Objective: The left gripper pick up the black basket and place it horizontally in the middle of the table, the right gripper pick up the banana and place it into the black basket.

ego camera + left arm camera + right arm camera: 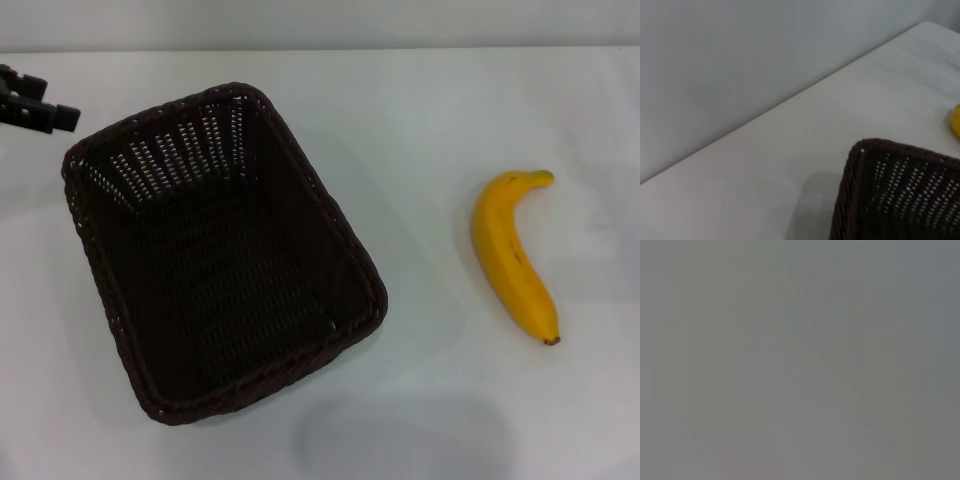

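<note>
The black basket (222, 255) stands upright on the white table (420, 130), left of centre, turned at a slant with its long side running from far to near. One corner of it shows in the left wrist view (895, 195). The banana (515, 255) lies on the table to the right, apart from the basket, stem end pointing away from me; a yellow sliver of it shows at the edge of the left wrist view (956, 122). My left gripper (35, 105) is at the far left edge, just beyond the basket's far left corner, not touching it. My right gripper is out of view.
The table's far edge meets a pale grey wall (320, 20). The right wrist view shows only a plain grey blur. A soft shadow lies on the table near the front edge (400, 435).
</note>
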